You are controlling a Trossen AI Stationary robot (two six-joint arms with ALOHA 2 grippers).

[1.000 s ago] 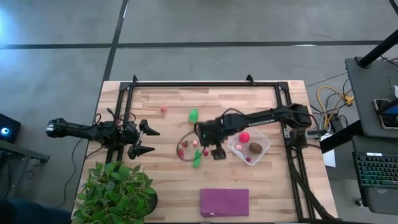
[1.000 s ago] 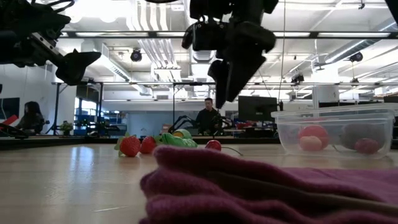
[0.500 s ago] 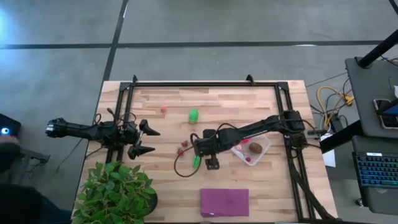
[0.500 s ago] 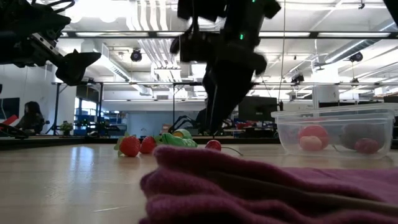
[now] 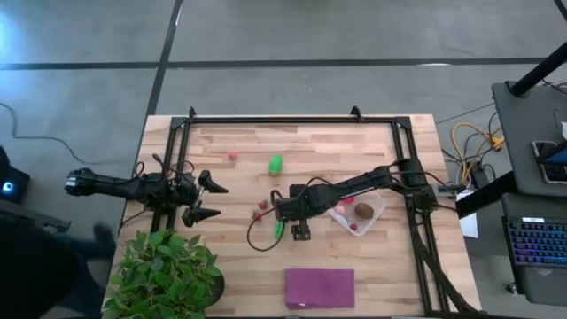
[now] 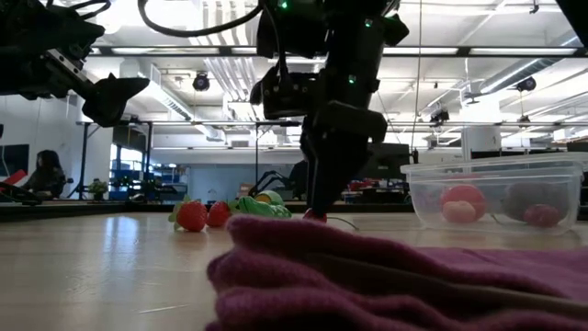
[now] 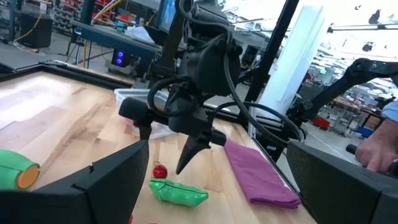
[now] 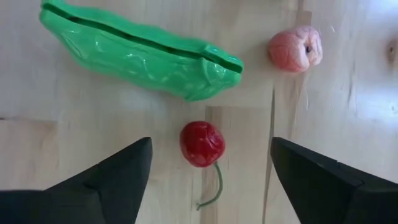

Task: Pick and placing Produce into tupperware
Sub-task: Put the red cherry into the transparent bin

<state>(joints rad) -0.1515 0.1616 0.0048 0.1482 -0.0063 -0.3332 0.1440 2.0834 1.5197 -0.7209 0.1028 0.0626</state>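
One arm up: my left gripper [image 5: 205, 199] waits at the bench [image 5: 354, 142] left edge, jaws released. Right gripper [image 8: 208, 163], jaws released, sits low over the cherry [image 8: 202, 142], pea pod [image 8: 140, 51] just beside. Tupperware [image 5: 357, 213] at right holds produce.

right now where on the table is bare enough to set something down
Bare wood runs along the far edge behind the green piece, and between the potted plant and purple cloth. Crowded: the middle, where the open right gripper hovers over the cherry and pea pod, beside the tupperware.
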